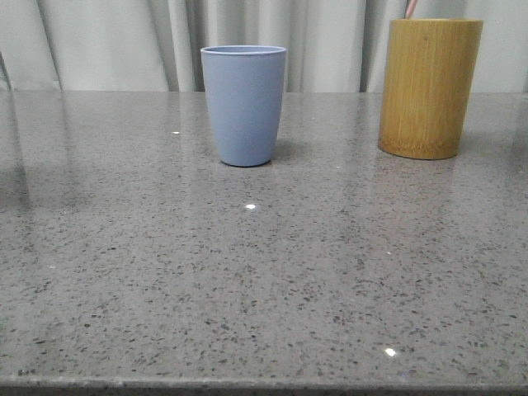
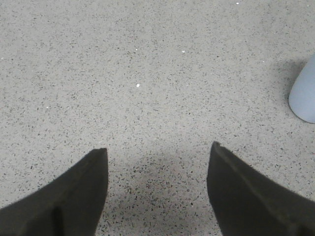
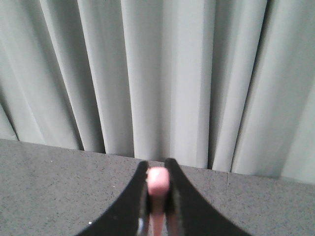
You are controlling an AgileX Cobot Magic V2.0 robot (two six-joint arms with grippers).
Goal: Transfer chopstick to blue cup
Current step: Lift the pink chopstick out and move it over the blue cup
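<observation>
On my right wrist feed the chopstick [image 3: 158, 184] sits pinched between the two dark fingers of the right claw [image 3: 158, 196], its rounded pink end facing the camera at the lower middle of the frame. The fingers press against it on both sides, so I read that claw as clamped on the stick. Behind it runs a strip of grey speckled table [image 3: 49, 191], and above that hang pale folded curtains [image 3: 162, 73].

In the front view I see a thin sliver of pink [image 1: 410, 8] at the top edge, upper right, rising out of the bamboo holder [image 1: 429, 87]; the rest of the stick there is hidden by the holder's wall or cut off by the frame. The holder stands upright on the table [image 1: 247, 289] at the upper right.

The blue cup [image 1: 244, 103] stands upright, upper centre of the front view, well apart from the holder and to its left. Its interior is out of my sight.

On the left wrist feed the left claw [image 2: 156, 167] hangs over bare speckled table [image 2: 147, 73], its two dark fingers [image 2: 74, 196] spread wide with nothing between them. The cup's base [image 2: 305, 96] shows at the right edge of that frame, clear of the fingers.
</observation>
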